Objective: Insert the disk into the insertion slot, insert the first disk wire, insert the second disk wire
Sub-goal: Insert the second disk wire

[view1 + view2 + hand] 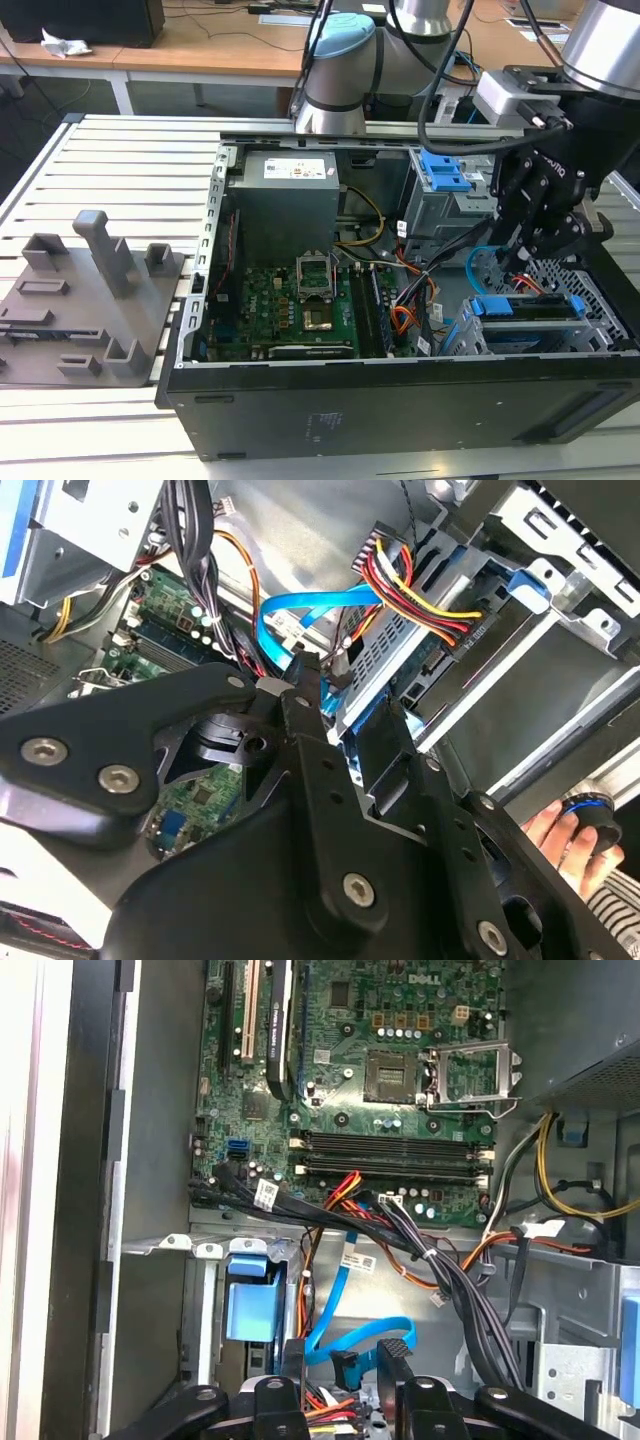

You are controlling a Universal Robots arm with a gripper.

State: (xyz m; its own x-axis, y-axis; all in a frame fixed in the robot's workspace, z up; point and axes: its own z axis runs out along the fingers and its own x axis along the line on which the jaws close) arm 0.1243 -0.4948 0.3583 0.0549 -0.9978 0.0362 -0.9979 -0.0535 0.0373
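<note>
**Q:** One disk, where is it?
**A:** The disk [525, 308] sits in the slot [565, 275], blue caddy edge facing up, at the case's [400, 400] end on the exterior view's right. The case lies open on the slatted counter [120, 150].

**Q:** Your pincer?
**A:** My pincer [520, 255] hangs just above the disk, inside the case. In the first wrist view my pincer [345, 1355] has its fingers [292, 1365] apart. The dark plug end [345, 1365] of the blue wire [365, 1335] is between them. I can't tell if either finger touches it.

**Q:** Same in the other wrist camera?
**A:** In the second wrist view the blue wire [300, 605] loops down to one fingertip [300, 680], right beside the slot's perforated metal [395, 645].

**Q:** Any wire plugged in?
**A:** A red, yellow and black bundle [420, 595] ends in a black plug [465, 630] at the disk's end of the bay. It looks seated, but I can't say how fully.

**Q:** Anything else?
**A:** Motherboard [380, 1090] well apart from my fingers, across the case floor. A person's hand [555, 830] is at the frame edge, beside a dark round thing with a blue rim [590, 810].
</note>
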